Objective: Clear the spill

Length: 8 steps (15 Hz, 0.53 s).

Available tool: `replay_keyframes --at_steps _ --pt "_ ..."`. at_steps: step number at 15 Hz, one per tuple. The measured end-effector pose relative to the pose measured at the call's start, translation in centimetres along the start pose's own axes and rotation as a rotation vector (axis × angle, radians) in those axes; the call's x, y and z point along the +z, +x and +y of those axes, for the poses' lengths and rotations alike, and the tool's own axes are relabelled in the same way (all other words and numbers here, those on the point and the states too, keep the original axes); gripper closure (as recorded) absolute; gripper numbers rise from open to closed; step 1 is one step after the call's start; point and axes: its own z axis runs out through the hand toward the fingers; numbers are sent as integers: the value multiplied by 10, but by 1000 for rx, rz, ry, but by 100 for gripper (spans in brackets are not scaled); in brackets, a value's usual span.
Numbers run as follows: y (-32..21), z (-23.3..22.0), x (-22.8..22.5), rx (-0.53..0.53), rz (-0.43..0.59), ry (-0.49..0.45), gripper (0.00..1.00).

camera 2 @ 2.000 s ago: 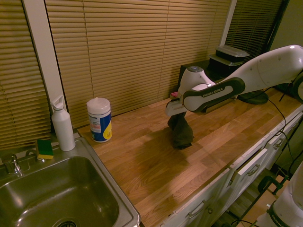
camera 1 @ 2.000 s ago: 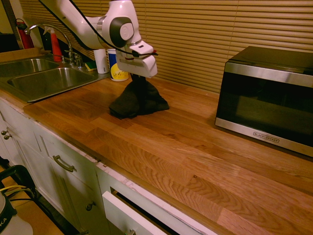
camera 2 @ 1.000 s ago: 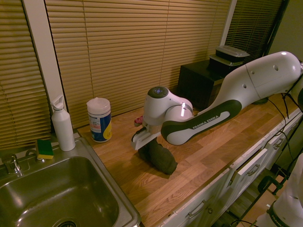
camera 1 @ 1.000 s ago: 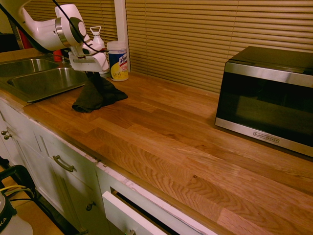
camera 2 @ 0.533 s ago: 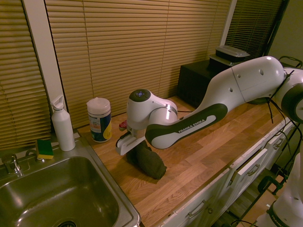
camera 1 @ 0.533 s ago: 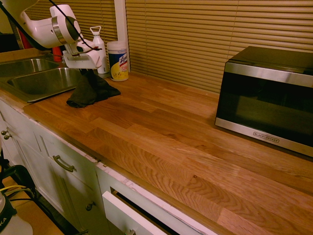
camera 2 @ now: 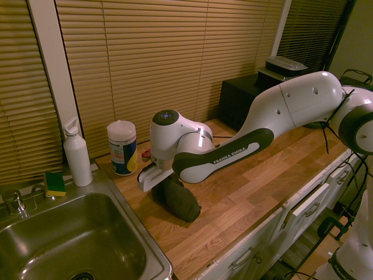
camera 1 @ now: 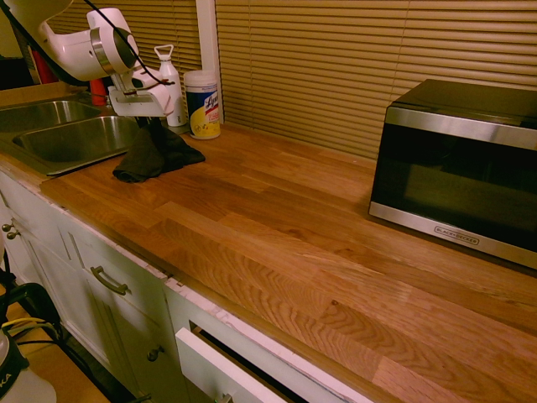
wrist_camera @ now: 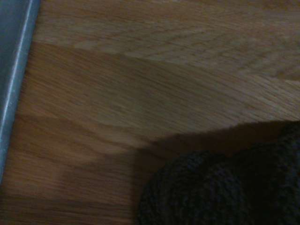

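Right, in the first exterior view I have the gripper [camera 1: 149,124] low over the sink end of the counter [camera 1: 277,201], closed on the dark cloth [camera 1: 158,155]. The cloth rises to a peak under it and spreads onto the wood below, near the sink [camera 1: 80,143]. Behind stand the white bottle [camera 1: 172,88] and the wipes tub [camera 1: 202,105], side by side against the blinds [camera 1: 336,67]. Only this side gives me the front of the microwave [camera 1: 457,168], well apart from the cloth at the other end. Below the counter edge, a drawer [camera 1: 222,365] is pulled partly out.

From the second exterior view I get the cloth's other side, a bunched lump slanting from the gripper down to the wood. This camera adds the green and yellow sponge [camera 2: 55,184] at the back of the sink, dark containers [camera 2: 282,73] stacked on the microwave, and a small pink thing [camera 2: 145,155] between the tub and the arm, too small for me to name.

My wrist view, rather soft, has just the cloth's knobbly weave, its shadow on the plain grain, and a strip of the sink's metal rim. Where the spill lies I cannot tell: I can't make it out in any view, and the cloth hides the wood under it.
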Motion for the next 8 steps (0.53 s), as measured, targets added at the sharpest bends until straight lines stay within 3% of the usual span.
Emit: replay_keyframes --at_steps 8 --pt "15 -11 -48 21 32 36 0"
